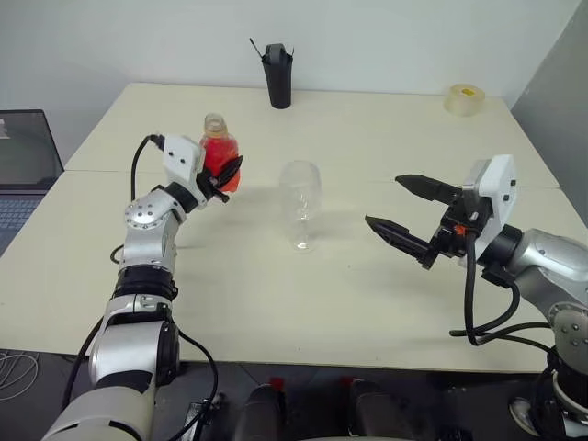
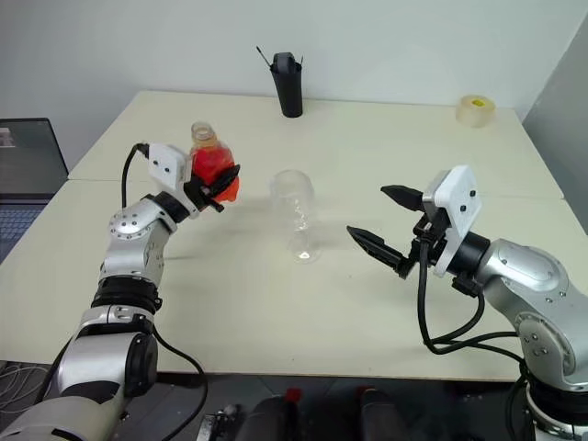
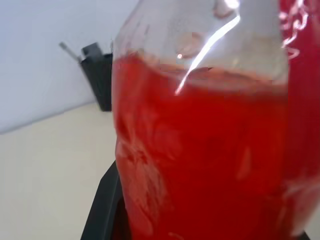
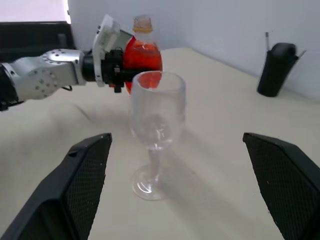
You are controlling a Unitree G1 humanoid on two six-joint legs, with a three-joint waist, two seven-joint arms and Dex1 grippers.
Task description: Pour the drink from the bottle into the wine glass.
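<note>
**Bottle gripped low on its body, glass standing free**

Head views: the left gripper is clenched around the lower body of the bottle, which stands upright in the jaws with its neck rising clear above them. The wine glass stands on the table, off to the side of those jaws and apart from them. The right gripper is spread wide, empty, pointing at the glass from the other side.

Left wrist view: the drink fills most of the bottle between the fingers, so it is likely fairly heavy for thin, yielding plastic; a firm mid-body hold seems right.

Right wrist view: the glass sits ahead between the open jaws, untouched. It looks light, top-heavy and fragile; steady it at the stem or foot.
</note>
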